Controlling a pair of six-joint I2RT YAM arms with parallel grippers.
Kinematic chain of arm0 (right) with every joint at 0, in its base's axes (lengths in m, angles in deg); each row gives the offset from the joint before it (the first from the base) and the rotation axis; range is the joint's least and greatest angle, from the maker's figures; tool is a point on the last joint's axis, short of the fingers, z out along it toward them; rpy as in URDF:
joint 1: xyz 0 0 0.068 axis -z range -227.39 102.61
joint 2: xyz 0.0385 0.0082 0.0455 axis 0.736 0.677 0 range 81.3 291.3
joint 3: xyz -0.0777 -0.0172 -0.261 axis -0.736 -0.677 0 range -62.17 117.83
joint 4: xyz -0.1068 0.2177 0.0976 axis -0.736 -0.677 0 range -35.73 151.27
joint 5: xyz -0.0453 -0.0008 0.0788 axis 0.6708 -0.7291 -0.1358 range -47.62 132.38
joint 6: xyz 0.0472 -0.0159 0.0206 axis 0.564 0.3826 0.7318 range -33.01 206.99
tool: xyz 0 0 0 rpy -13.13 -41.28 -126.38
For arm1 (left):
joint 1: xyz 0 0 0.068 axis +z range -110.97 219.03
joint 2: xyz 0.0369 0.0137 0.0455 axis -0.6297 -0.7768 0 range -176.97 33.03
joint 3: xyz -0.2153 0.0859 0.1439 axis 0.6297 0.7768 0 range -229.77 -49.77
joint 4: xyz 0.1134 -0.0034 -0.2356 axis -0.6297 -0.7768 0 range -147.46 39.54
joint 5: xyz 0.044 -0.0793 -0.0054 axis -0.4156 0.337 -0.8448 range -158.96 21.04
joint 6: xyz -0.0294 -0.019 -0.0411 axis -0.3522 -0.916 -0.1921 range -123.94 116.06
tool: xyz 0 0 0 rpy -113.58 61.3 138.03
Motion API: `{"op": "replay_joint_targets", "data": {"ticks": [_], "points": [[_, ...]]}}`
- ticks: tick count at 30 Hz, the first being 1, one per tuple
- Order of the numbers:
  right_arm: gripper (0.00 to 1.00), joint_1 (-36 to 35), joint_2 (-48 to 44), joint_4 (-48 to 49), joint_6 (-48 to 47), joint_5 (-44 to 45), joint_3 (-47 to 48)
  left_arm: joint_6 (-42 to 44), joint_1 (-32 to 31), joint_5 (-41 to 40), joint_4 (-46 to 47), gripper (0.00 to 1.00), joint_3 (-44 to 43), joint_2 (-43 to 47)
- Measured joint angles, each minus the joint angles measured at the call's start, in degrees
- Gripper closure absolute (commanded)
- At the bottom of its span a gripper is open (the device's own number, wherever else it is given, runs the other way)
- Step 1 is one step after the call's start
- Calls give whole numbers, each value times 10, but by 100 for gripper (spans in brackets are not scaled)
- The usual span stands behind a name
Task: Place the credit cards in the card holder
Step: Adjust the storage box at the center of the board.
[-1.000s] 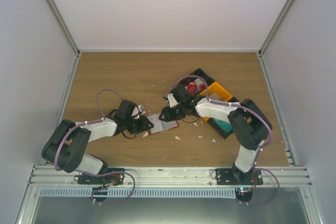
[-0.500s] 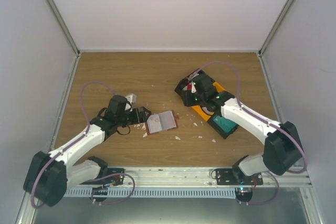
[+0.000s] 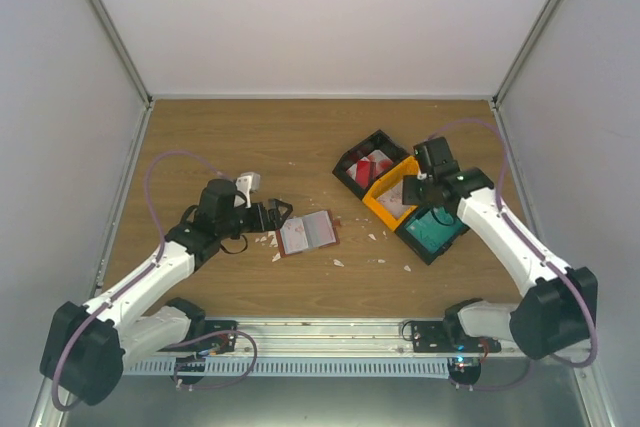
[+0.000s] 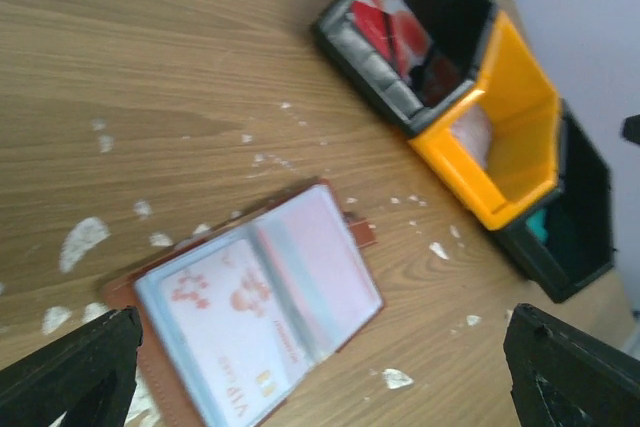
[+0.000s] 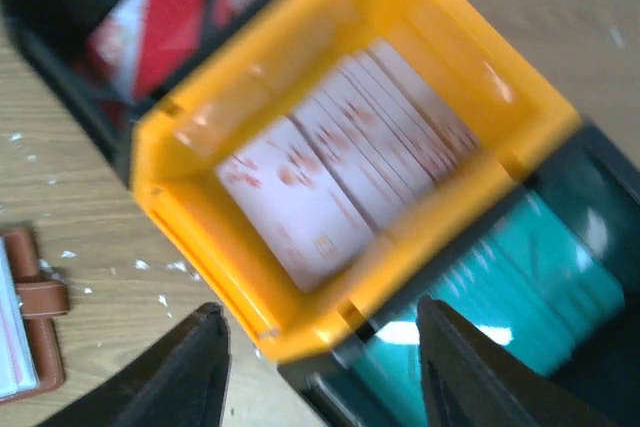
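Observation:
The card holder [image 3: 307,233] lies open on the table, a pale pinkish card with gold lettering showing in its pocket [image 4: 225,322]. My left gripper [image 3: 278,215] hovers just left of it, open and empty, its tips framing the holder [image 4: 320,387]. My right gripper [image 3: 416,190] hangs open and empty over the bins [image 5: 330,367]. Below it, pale pinkish credit cards [image 5: 340,167] lie in the orange bin. Red-and-white cards [image 5: 160,27] sit in the far black bin and teal cards [image 5: 530,267] in the near black one.
The three bins stand in a diagonal row at right: black [image 3: 360,157], orange [image 3: 385,209], black [image 3: 430,252]. Small white scraps [image 3: 338,263] litter the wood around the holder. The enclosure walls stand close on both sides.
My left gripper opened wide and rose off the card holder. My right arm swung away from the holder to above the bins, its jaws now wider.

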Motion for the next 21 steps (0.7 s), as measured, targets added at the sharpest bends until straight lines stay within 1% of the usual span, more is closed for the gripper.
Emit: {"op": "replay_joint_targets", "data": {"ticks": [2, 6, 8, 10, 13, 17, 21], "points": [[57, 9, -16, -38, 24, 13, -5, 0, 0, 23, 19, 1, 3, -5], [62, 11, -30, -99, 82, 41, -35, -2, 0, 75, 67, 1, 13, -25], [62, 11, -29, -114, 99, 47, -59, -2, 0, 88, 77, 1, 14, -37], [60, 11, -23, -123, 110, 50, -77, -2, 0, 96, 83, 1, 14, -47], [60, 14, -3, -119, 110, 51, -85, -2, 0, 101, 88, 1, 14, -53], [59, 40, 37, -79, 89, 39, -85, -1, 0, 104, 91, 1, 14, -53], [59, 52, 80, -43, 59, 24, -82, -1, 0, 103, 91, 1, 14, -53]]}}
